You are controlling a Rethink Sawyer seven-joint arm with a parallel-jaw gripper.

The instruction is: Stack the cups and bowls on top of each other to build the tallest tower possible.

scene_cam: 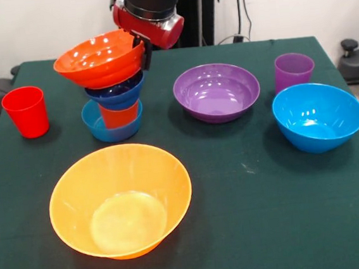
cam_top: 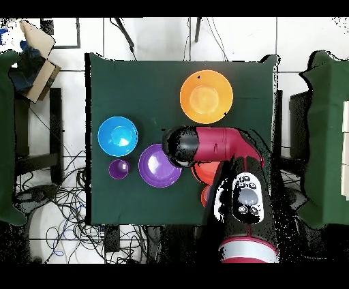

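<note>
The red-orange bowl (scene_cam: 100,58), tilted at upper left, tops a small stack; the pincer (scene_cam: 142,49) clamps its rim, apparently to steady or seat it

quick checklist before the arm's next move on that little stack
1. Red-orange bowl level on stack: not ok, tilted.
2. Gripper at that bowl's rim: ok; open or shut: shut.
3. Stack base, small light blue bowl, flat on table: ok.
4. Orange-red cup seated inside base: ok.
5. Dark blue bowl centred on cup: cannot tell.
6. Large yellow-orange bowl under the stack: not ok, apart.
</note>
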